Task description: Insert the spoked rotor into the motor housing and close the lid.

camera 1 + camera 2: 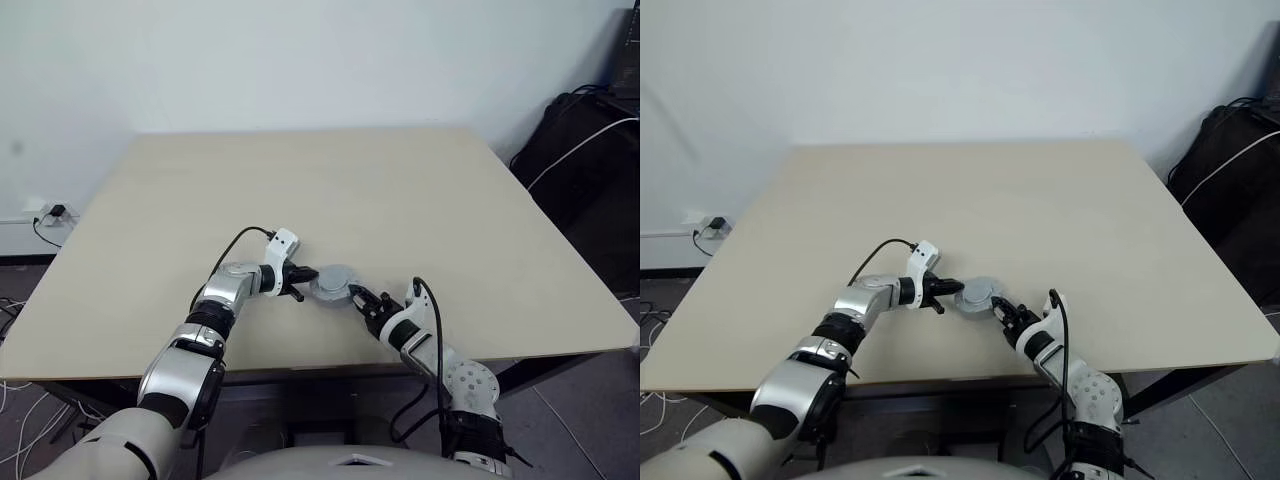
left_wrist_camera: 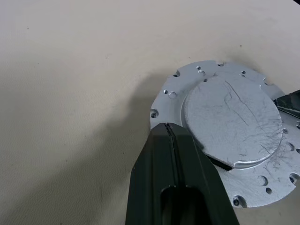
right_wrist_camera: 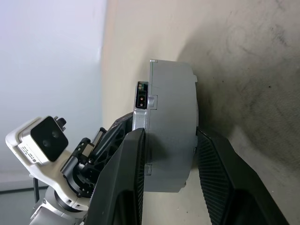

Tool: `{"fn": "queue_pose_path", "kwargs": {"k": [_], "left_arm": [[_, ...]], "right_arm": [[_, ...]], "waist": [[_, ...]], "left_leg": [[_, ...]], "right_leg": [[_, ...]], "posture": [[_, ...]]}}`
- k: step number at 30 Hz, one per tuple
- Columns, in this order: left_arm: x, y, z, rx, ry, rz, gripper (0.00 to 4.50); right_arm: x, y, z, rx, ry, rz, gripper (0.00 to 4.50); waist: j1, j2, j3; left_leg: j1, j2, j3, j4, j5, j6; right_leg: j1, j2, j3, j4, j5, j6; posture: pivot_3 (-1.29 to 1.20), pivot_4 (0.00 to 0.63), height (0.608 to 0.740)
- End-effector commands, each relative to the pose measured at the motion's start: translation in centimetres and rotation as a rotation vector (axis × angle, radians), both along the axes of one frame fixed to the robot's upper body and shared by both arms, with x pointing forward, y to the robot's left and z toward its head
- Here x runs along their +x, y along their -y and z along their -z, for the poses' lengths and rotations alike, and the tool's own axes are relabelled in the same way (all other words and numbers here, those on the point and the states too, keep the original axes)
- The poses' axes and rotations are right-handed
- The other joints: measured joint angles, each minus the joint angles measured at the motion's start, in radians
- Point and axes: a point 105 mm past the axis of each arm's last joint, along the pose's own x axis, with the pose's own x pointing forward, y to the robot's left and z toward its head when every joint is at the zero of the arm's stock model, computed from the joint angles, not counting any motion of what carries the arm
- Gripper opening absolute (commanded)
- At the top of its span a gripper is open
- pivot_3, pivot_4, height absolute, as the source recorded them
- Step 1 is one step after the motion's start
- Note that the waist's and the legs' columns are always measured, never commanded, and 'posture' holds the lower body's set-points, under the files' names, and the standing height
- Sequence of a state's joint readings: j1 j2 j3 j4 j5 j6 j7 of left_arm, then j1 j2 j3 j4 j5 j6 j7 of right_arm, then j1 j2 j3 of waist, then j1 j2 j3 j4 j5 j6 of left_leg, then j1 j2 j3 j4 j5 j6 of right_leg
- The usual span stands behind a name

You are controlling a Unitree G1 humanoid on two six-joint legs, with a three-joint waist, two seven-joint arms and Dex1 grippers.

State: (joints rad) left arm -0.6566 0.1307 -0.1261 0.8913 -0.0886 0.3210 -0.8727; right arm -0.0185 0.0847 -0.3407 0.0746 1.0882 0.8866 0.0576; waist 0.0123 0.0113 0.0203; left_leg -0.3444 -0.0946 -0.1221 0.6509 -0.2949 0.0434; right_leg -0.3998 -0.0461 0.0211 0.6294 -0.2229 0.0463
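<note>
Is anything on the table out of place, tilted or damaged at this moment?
The lid sits on the motor housing but looks slightly askew: near the left gripper a dark gap shows under its edge. Its top carries fine scratches. The right gripper brackets the housing's side, with its fingers on either side. The table looks undamaged.

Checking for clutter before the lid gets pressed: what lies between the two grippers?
Only the motor housing, lid on top, is between the left gripper and the right gripper, held just above the table by the right one, clearest in the left eye view.
</note>
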Motion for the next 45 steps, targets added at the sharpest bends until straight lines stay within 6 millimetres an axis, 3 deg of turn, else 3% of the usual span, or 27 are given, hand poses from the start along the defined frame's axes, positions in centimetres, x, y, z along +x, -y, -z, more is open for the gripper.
{"fn": "queue_pose_path", "kwargs": {"k": [1,19,27,34,37,39,45], "left_arm": [[-0.4,-0.4,0.8,0.04,-0.027,0.006,0.0],[-0.3,-0.4,0.5,0.018,-0.014,0.001,0.0],[0.5,-0.2,-2.3,-0.152,0.082,-0.098,0.0],[1.8,-2.7,-5.6,-0.299,0.233,-0.359,0.0],[1.5,-3.9,-6.1,-0.336,0.255,-0.448,0.0],[0.9,-4.6,-5.8,-0.408,0.179,-0.515,0.0],[-2.6,-5.5,-4.5,-0.522,0.037,-0.599,0.0]], "right_arm": [[0.2,-3.0,-1.3,0.076,0.029,-0.043,1.28],[-1.1,-3.9,-0.8,0.058,-0.002,-0.131,1.28],[-1.2,-3.9,-0.8,0.06,-0.003,-0.123,1.28],[-1.4,-4.0,-0.6,0.063,-0.01,-0.121,1.28],[-1.4,-4.1,-0.7,0.071,-0.009,-0.121,1.28],[-1.4,-4.1,-0.9,0.093,0.0,-0.118,1.28],[-1.2,-4.0,-2.6,0.187,0.087,-0.096,1.28]], "waist": [[0.0,0.0,0.0],[-0.015,0.0,-0.003],[-0.023,0.0,-0.003],[-0.024,0.0,-0.003],[-0.023,0.0,-0.003],[-0.023,0.0,-0.003],[-0.023,0.0,-0.002]], "left_leg": [[0.0,0.0,0.0,0.0,0.0,0.0],[0.002,0.0,0.002,0.004,0.0,0.0],[0.001,0.0,0.002,0.004,0.0,0.0],[-0.002,0.0,0.004,0.004,0.0,0.0],[-0.002,0.0,0.005,0.004,0.0,0.0],[-0.002,0.0,0.005,0.004,0.0,0.0],[-0.002,0.0,0.006,0.005,0.0,0.0]], "right_leg": [[0.0,0.0,0.0,0.0,0.0,0.0],[0.001,0.0,0.001,0.005,0.0,0.0],[0.001,0.0,0.002,0.006,0.0,0.0],[-0.002,0.0,0.005,0.012,0.0,0.0],[-0.002,0.0,0.006,0.012,0.0,0.0],[-0.002,0.0,0.006,0.012,0.0,0.0],[-0.002,0.0,0.005,0.012,0.0,0.0]], "posture": [[0.0,0.0,0.74],[0.0,0.0,0.74],[0.0,0.0,0.74],[0.0,0.0,0.74],[0.0,0.0,0.74],[0.0,0.0,0.74],[0.0,0.0,0.74]]}}
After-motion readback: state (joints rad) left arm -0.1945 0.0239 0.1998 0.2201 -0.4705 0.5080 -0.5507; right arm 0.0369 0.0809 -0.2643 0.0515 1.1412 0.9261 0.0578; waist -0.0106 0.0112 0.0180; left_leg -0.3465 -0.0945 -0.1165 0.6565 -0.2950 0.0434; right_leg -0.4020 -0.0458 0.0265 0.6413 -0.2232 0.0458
